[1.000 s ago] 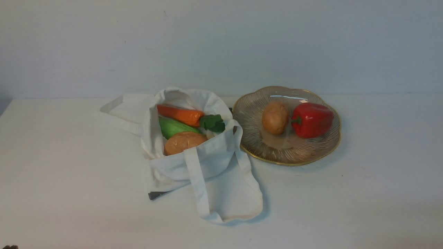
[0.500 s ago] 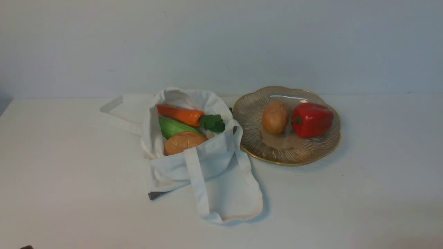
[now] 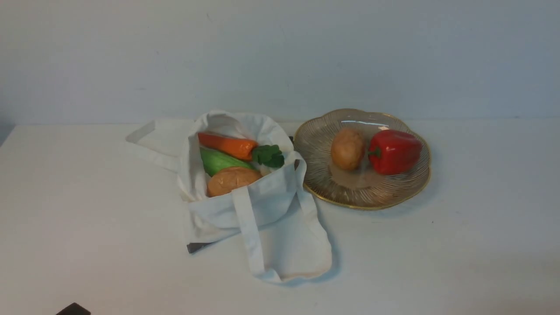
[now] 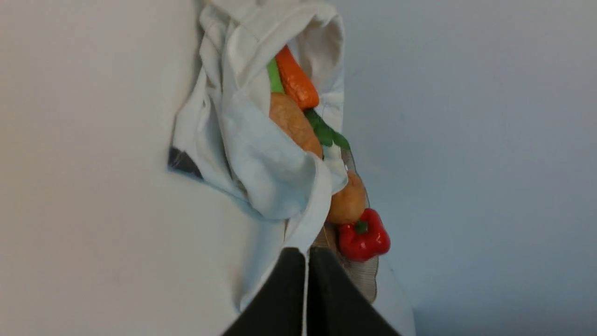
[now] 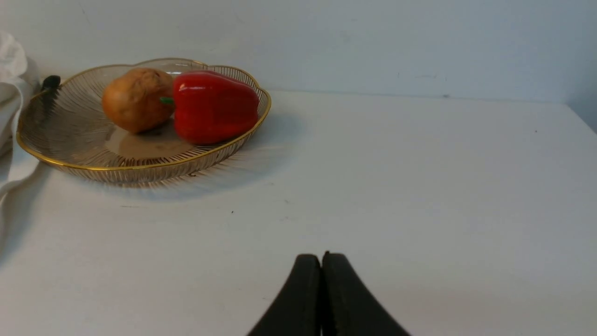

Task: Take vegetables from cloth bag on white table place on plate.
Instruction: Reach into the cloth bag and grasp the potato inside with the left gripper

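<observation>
The cloth bag (image 3: pixel 245 205) lies open on the white table (image 3: pixel 87 218). Inside it sit an orange carrot (image 3: pixel 227 145) with a green top, a green cucumber (image 3: pixel 218 161) and an oblong tan potato (image 3: pixel 232 180). The ribbed glass plate (image 3: pixel 323 183) stands right of the bag. My left gripper (image 4: pixel 306 254) is shut and empty, near the bag's strap in its wrist view; a dark tip of it (image 3: pixel 73 309) shows at the front view's bottom left. My right gripper (image 5: pixel 321 258) is shut and empty, low over the table, well short of the plate (image 5: pixel 56 140).
On the plate lie a smaller round potato (image 3: pixel 348 148) and a red bell pepper (image 3: pixel 395 151). A small dark object (image 3: pixel 197 247) sticks out from under the bag. A pale wall stands behind the table.
The left gripper's dark tip has come further into the front view at the bottom left. Bag, vegetables and plate have not moved.
</observation>
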### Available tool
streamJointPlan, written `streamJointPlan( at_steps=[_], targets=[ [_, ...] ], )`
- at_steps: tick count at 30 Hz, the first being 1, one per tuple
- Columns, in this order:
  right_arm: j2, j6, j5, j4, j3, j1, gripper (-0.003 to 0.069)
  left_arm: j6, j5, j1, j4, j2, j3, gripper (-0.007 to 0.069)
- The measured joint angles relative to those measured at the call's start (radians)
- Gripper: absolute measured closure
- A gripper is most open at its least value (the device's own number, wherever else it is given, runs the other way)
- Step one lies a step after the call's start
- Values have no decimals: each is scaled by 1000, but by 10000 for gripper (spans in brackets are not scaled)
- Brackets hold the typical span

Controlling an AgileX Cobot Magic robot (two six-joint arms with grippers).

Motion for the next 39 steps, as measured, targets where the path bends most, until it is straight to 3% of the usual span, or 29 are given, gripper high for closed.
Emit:
streamJointPlan(
  at_steps=[5,7,11,14,20,25,32,35,39],
  targets=[
    [0,0,0,0,0,0,673,197,58,0,-1,13,-122,629],
    [0,0,0,0,0,0,673,312,147,0,18,107,-263,629],
    [0,0,0,0,0,0,673,402,298,0,104,316,-419,629],
    [0,0,0,0,0,0,673,485,476,0,269,666,-599,629],
    [0,0,0,0,0,0,673,601,569,0,384,1070,-836,629],
    [0,0,0,0,0,0,673,635,610,-8,400,1347,-1091,629],
    [0,0,0,0,0,0,673,636,661,-154,505,1556,-1327,624],
    [0,0,0,0,0,0,673,632,660,-206,555,1610,-1378,598],
    [0,0,0,0,0,0,673,594,626,-288,638,1715,-1472,486]
  ],
)
